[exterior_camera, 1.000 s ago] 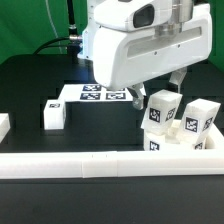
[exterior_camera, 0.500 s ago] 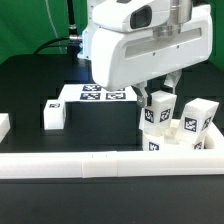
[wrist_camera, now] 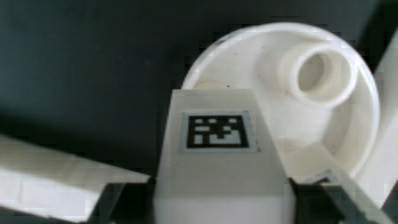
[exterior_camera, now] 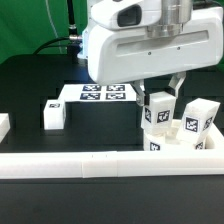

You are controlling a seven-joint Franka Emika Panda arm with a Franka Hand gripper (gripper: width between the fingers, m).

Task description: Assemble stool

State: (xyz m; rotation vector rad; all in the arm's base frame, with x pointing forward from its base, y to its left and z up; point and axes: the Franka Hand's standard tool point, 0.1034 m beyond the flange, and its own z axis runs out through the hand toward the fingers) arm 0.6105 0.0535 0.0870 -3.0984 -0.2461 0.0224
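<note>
Gripper [exterior_camera: 159, 103] closed on one upright leg [exterior_camera: 158, 113] of the stool, over the seat [exterior_camera: 192, 150].

I see the fingers [exterior_camera: 143, 102] pressed against two opposite sides of this held leg, so the hand is only as open as the leg is wide. In the wrist view the held leg [wrist_camera: 219, 150] fills the space between the dark fingertips. Its square tag faces the camera, and the round seat [wrist_camera: 267, 60] with one hole lies behind it. I cannot tell if its lower end touches the seat. The seat lies at the exterior view's right, just behind the front rail [exterior_camera: 80, 165]. A second leg [exterior_camera: 199, 118] stands on the seat just beside the held one. A third leg [exterior_camera: 54, 114] lies on the black table [exterior_camera: 30, 85], well apart, near the marker board [exterior_camera: 100, 95].
</note>
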